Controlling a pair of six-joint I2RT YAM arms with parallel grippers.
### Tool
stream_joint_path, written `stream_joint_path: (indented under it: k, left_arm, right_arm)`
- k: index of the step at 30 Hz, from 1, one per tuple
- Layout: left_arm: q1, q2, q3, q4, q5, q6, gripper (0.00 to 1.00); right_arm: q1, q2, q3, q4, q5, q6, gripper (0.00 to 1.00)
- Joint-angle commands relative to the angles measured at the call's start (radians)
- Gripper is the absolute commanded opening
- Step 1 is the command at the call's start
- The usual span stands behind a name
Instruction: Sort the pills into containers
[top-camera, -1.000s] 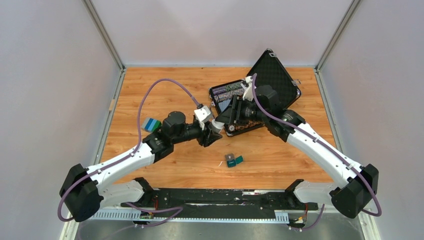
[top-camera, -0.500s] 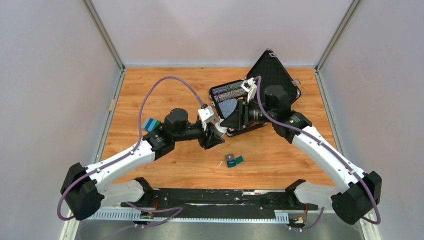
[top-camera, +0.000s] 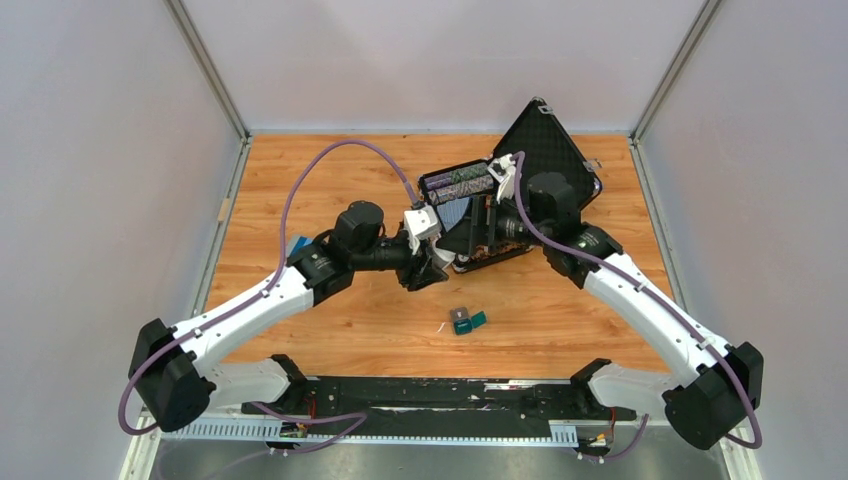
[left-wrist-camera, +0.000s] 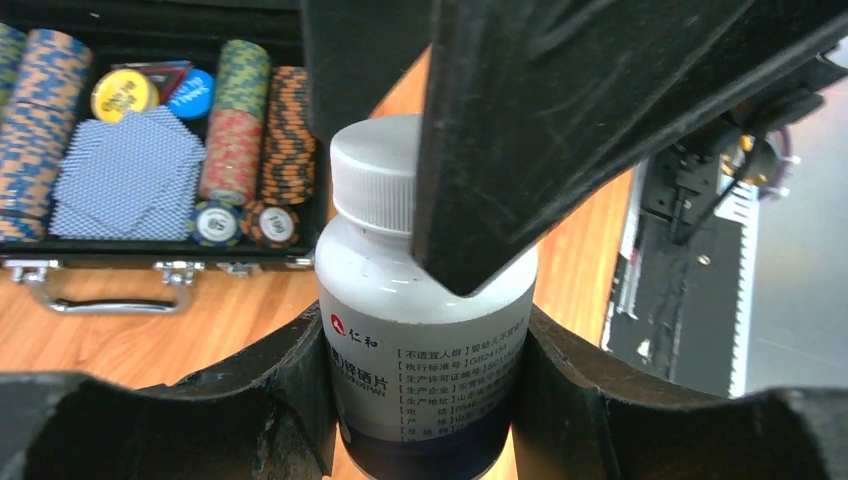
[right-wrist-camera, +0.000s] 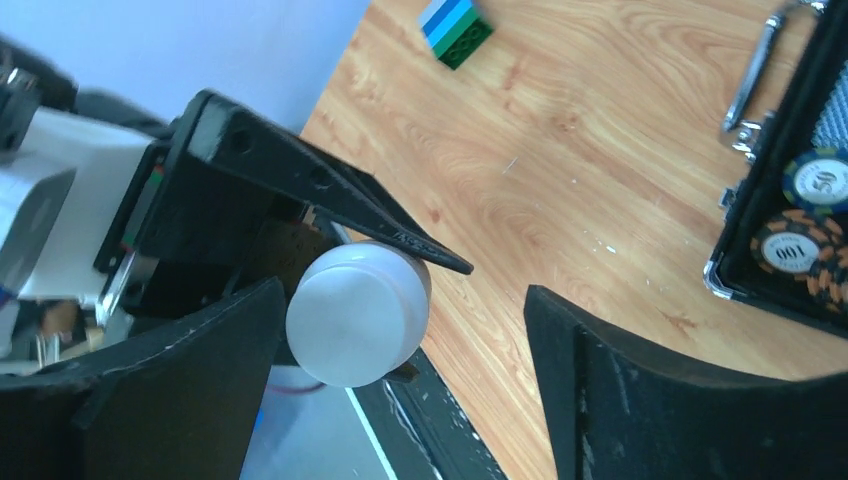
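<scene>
My left gripper (left-wrist-camera: 425, 345) is shut on a white pill bottle (left-wrist-camera: 430, 330) with a printed label, and its white cap (left-wrist-camera: 385, 170) is on. The bottle is held above the table in front of the chip case. My right gripper (right-wrist-camera: 403, 300) stands open at the cap (right-wrist-camera: 358, 313), which sits close to its left finger with a wide gap to the right finger. From above, the left gripper (top-camera: 428, 268) and the right gripper (top-camera: 455, 235) meet nose to nose. The container (top-camera: 466, 320), a tiny teal box with its lid open, lies nearer the arm bases. No loose pills show.
An open black chip case (top-camera: 560, 165) with chips and cards stands behind the grippers. A blue and green block (right-wrist-camera: 455, 28) lies on the left, partly under the left arm in the top view. The black base rail (top-camera: 450, 395) runs along the near edge.
The right gripper's jaws have opened wide around the cap. The left arm has carried the bottle a little right and back, toward the chip case.
</scene>
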Motion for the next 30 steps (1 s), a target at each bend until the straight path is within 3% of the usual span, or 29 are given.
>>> stream_joint_path:
  k: [1,4,7,10,13,17,20,24,25,26,27,28,30]
  left_arm:
    - [-0.002,-0.024,-0.032,0.149,-0.087,0.016,0.00]
    - [-0.003,-0.027,-0.041,0.190,-0.119,-0.012,0.00]
    - [-0.003,-0.041,-0.059,0.239,-0.142,-0.048,0.00]
    - [-0.003,-0.050,-0.063,0.245,-0.168,-0.090,0.00]
    - [-0.003,-0.054,-0.052,0.215,-0.138,-0.103,0.00]
    - [-0.002,-0.061,-0.003,0.086,-0.099,-0.099,0.00]
    - [0.000,-0.077,0.016,0.038,-0.038,-0.086,0.00]
    - [0.001,-0.089,0.022,-0.003,0.085,-0.048,0.00]
    - [0.001,-0.088,0.025,-0.010,0.095,-0.041,0.00]
    - [0.002,-0.085,0.028,-0.023,0.102,-0.028,0.00]
    - [0.002,-0.084,0.030,-0.028,0.094,-0.025,0.00]
    - [0.001,-0.083,0.030,-0.036,0.061,-0.023,0.00]
    - [0.001,-0.079,0.029,-0.043,-0.003,0.008,0.00]
  right_arm:
    - [0.041,-0.010,0.025,-0.001,0.294,0.288,0.82]
    - [0.047,0.012,0.033,-0.005,0.322,0.348,0.64]
    - [0.065,0.011,0.032,-0.009,0.333,0.376,0.56]
    - [0.067,0.000,0.024,-0.008,0.254,0.345,0.25]
    - [0.063,-0.006,0.027,0.008,0.150,0.197,0.01]
    - [0.025,-0.032,-0.009,0.070,-0.100,-0.069,0.00]
    - [-0.008,-0.035,-0.018,0.101,-0.318,-0.180,0.00]
    - [-0.010,-0.022,-0.008,0.096,-0.430,-0.288,0.00]
    - [-0.010,-0.019,0.000,0.097,-0.387,-0.273,0.02]
    - [-0.009,-0.016,0.014,0.092,-0.296,-0.228,0.34]
    - [-0.010,-0.014,0.029,0.078,-0.194,-0.175,0.76]
    - [-0.010,-0.014,0.042,0.062,-0.090,-0.124,0.96]
    - [-0.009,-0.022,0.056,0.021,0.065,0.013,1.00]
